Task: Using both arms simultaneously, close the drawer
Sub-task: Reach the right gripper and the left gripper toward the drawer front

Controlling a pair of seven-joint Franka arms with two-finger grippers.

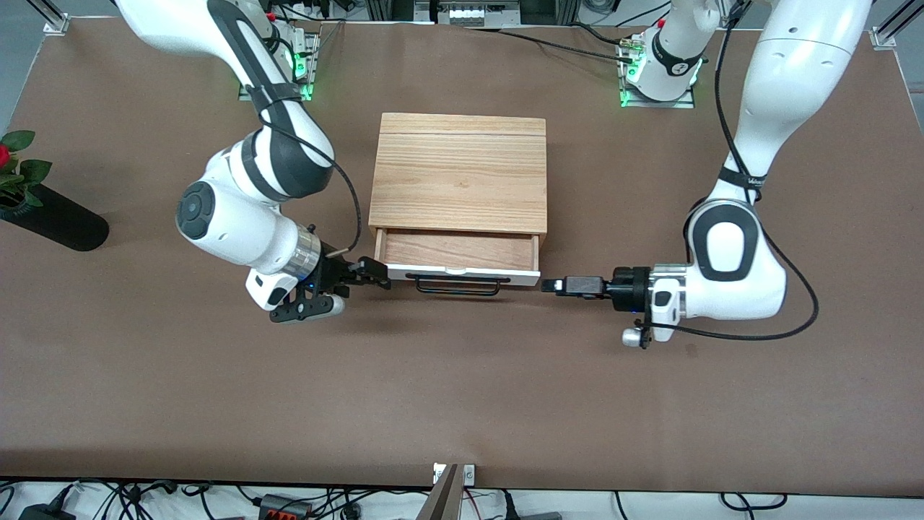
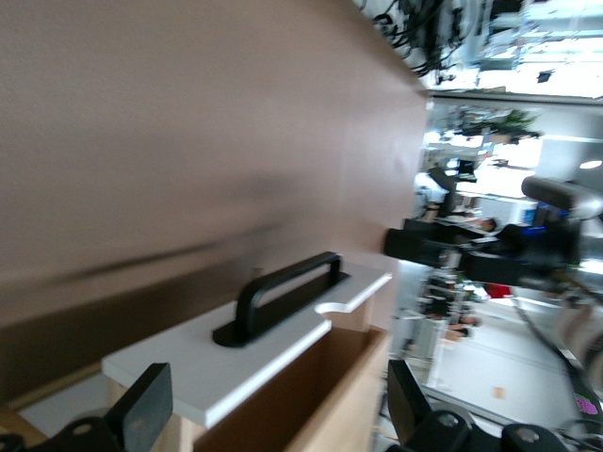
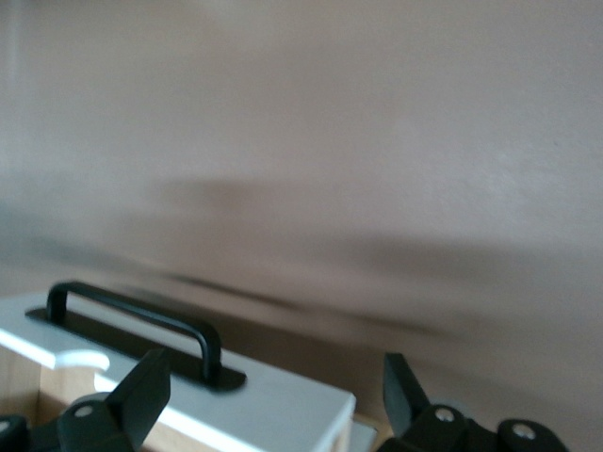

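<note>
The drawer (image 1: pixel 462 249) stands partly pulled out of the oak cabinet (image 1: pixel 458 173), its white front panel (image 1: pixel 462 273) and black bar handle (image 1: pixel 457 287) facing the front camera. My right gripper (image 1: pixel 375 271) is at the panel's end toward the right arm, open. In the right wrist view the right gripper (image 3: pixel 271 395) straddles the panel's corner (image 3: pixel 283 414), next to the handle (image 3: pixel 141 320). My left gripper (image 1: pixel 550 285) is at the panel's other end, open. In the left wrist view the left gripper (image 2: pixel 275 410) has the panel (image 2: pixel 236 363) and the wood interior between its fingers.
A black vase (image 1: pixel 54 217) with a red rose and leaves (image 1: pixel 14 170) lies at the right arm's end of the table. The brown tabletop (image 1: pixel 462 390) stretches from the drawer to the front edge. Cables run along the arm bases.
</note>
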